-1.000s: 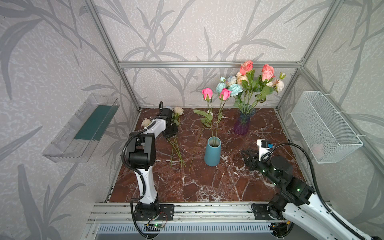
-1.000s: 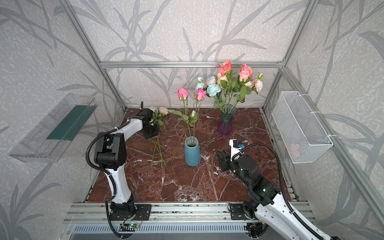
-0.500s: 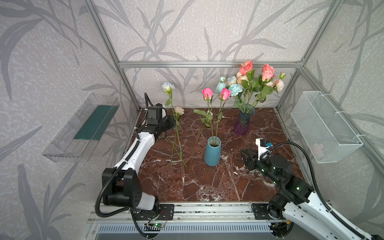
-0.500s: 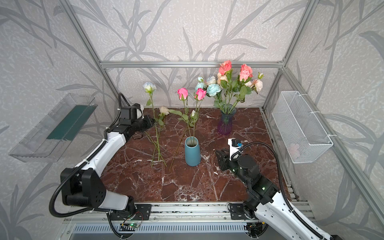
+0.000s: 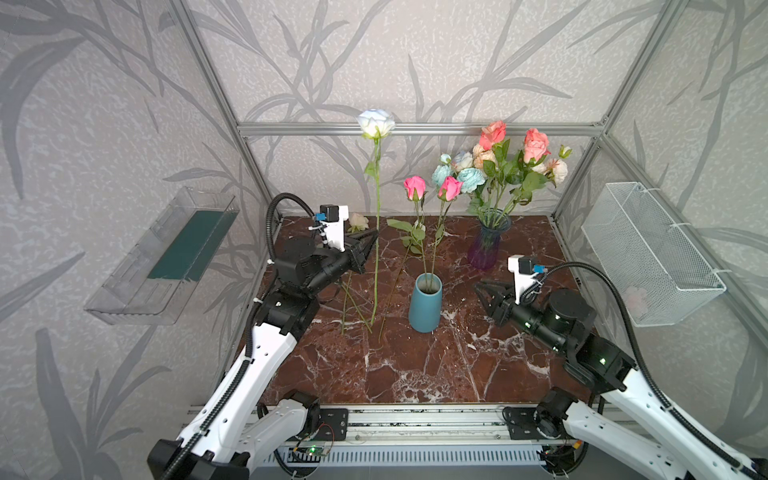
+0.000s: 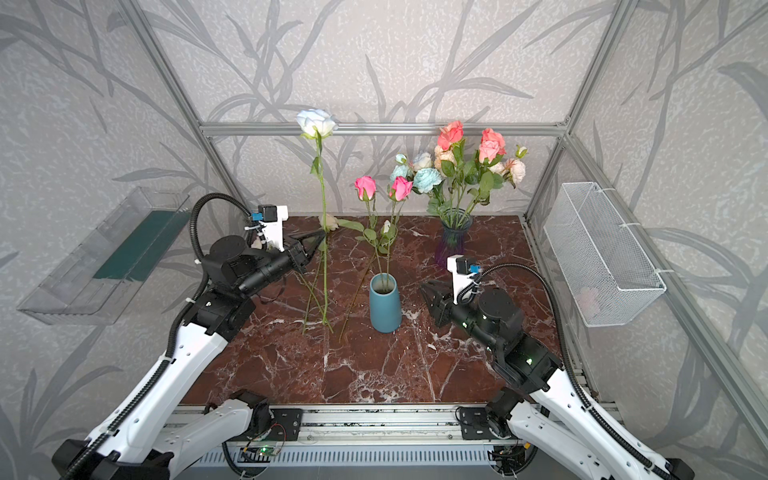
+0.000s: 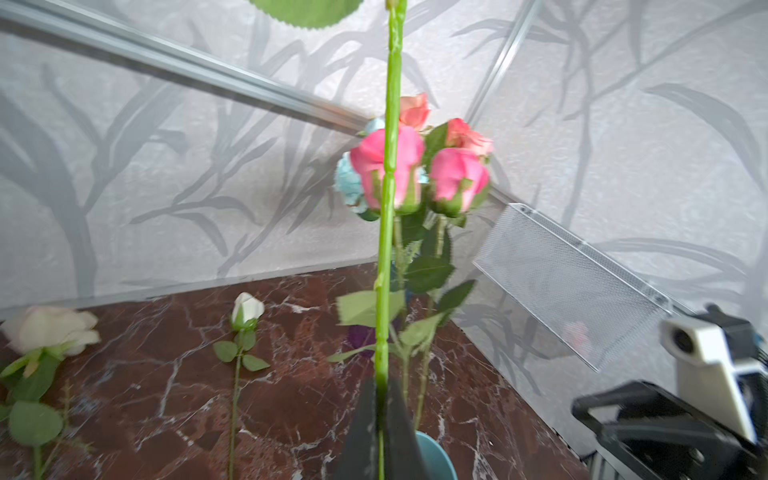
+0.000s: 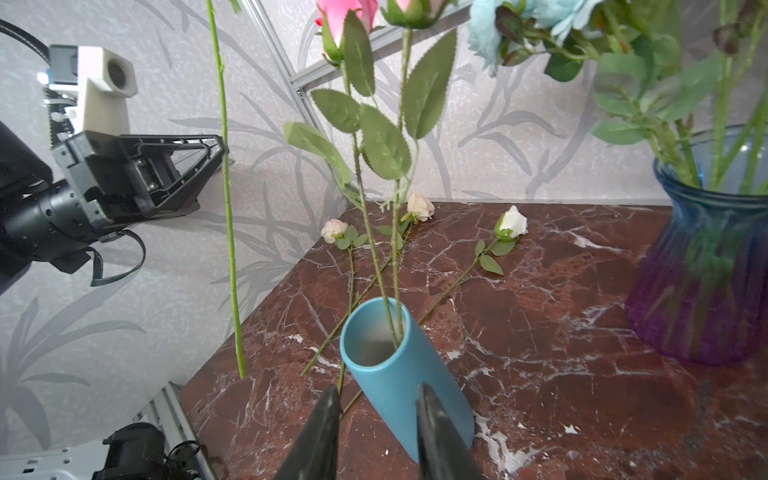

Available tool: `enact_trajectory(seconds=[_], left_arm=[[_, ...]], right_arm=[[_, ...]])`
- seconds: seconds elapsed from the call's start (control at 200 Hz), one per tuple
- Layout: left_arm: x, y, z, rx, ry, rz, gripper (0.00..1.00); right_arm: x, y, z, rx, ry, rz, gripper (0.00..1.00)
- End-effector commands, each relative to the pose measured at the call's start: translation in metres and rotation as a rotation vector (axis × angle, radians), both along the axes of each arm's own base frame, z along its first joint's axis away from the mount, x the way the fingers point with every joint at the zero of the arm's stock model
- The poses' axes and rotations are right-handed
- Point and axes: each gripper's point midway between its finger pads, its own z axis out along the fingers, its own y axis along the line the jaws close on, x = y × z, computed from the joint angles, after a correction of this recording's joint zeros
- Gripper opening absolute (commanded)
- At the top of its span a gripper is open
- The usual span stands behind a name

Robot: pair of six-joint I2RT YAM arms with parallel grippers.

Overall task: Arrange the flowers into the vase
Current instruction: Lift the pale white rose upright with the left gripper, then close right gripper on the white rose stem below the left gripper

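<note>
The left gripper (image 5: 373, 238) is pinched on the green stem of a white rose (image 5: 375, 123), about midway along its length, and in the left wrist view the two black fingers (image 7: 362, 419) press together on that stem. The rose stands nearly upright to the left of the teal vase (image 5: 424, 305). Its bloom is well above the vase and its cut end hangs in the air, well above the marble table (image 5: 415, 374). Two pink roses (image 5: 414, 187) stand in the teal vase. Behind and to the right of the teal vase, a purple glass vase (image 5: 487, 245) holds a bunch of coral, cream and pale blue flowers (image 5: 503, 160). Three loose cream and white buds (image 8: 513, 222) lie on the table behind and to the left of the teal vase. The right gripper (image 8: 376, 392) is held high above the table to the right of the teal vase, its jaws spread, pointing at the vase but apart from it.
</note>
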Motion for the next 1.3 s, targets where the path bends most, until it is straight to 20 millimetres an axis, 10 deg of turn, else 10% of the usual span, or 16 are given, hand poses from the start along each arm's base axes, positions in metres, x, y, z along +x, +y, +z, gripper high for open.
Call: enact_trajectory(seconds=[0.0,0.265,0.76,1.055,1.195,1.295], left_arm=[[-0.023,-0.007,0.016,0.036,-0.112,-0.061,0.0],[-0.039,-0.025,0.021,0.008,-0.113,-0.167,0.0],[-0.061,-0.066,0.0,0.096,-0.076,-0.282,0.0],[-0.054,-0.063,-0.005,0.106,-0.068,-0.237,0.0],[-0.049,-0.056,-0.004,0.096,-0.073,-0.18,0.5],[-0.046,-0.047,-0.001,0.092,-0.089,-0.126,0.59]], right_arm=[[-0.013,0.02,0.048,0.058,-0.113,0.107,0.34],[-0.011,0.069,0.102,0.113,-0.195,0.24,0.41],[0.031,0.138,0.106,0.168,-0.117,0.332,0.46],[0.031,0.135,0.108,0.192,-0.12,0.322,0.11],[0.034,0.124,0.109,0.18,-0.138,0.261,0.08],[0.034,0.117,0.112,0.168,-0.157,0.236,0.07]])
